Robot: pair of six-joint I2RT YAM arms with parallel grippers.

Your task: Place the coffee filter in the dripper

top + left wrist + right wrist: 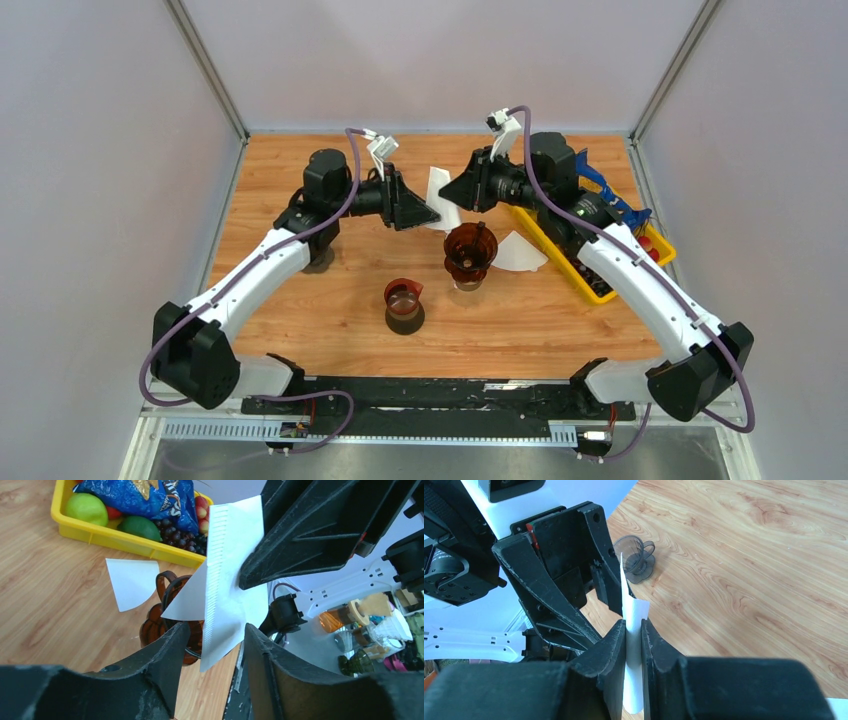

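Observation:
A white paper coffee filter [438,190] hangs in the air between my two grippers, above and behind the brown dripper [470,252]. My right gripper [450,192] is shut on the filter [633,611], seen edge-on between its fingers [614,640]. My left gripper [428,214] is open, its fingertips on either side of the filter's lower corner [227,595] without pinching it. In the left wrist view the brown dripper [155,622] stands on the table just below the filter. My left gripper [569,587] faces the right wrist camera.
A second filter [520,252] lies flat right of the dripper. A brown glass cup [404,305] stands in front. A yellow tray [590,290] of fruit and a blue snack bag sits at the right. A grey dripper [636,560] stands under the left arm.

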